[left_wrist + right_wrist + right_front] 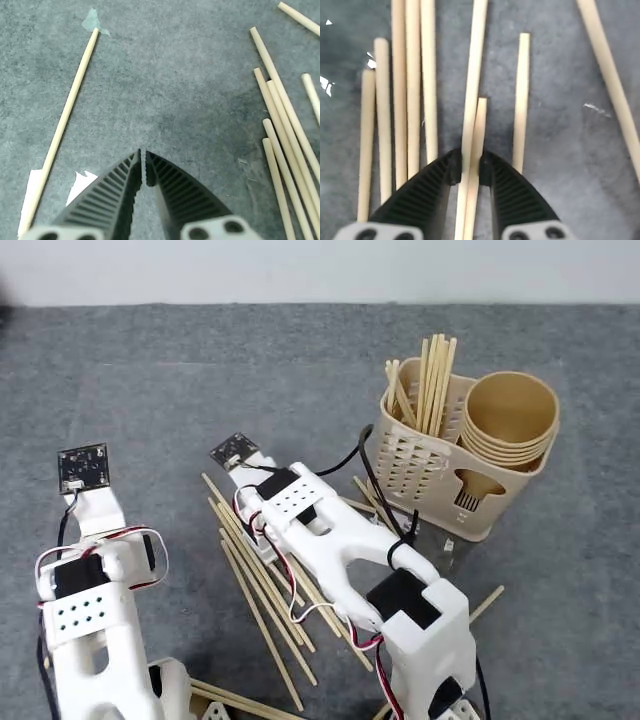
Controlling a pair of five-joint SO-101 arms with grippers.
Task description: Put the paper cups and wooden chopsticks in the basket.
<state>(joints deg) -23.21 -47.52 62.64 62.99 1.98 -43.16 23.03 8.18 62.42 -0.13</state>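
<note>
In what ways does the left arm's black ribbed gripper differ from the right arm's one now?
The left arm's black ribbed gripper is shut on nothing; the right arm's black ribbed gripper is shut on two pale wooden chopsticks. The left gripper is over bare grey mat, the right gripper over a row of loose chopsticks. Both point down at the mat and have the same ribbed fingers.

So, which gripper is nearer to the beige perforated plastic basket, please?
Right. The right gripper, shut on two wooden chopsticks, is between the basket and the left gripper, which is farther off.
</note>
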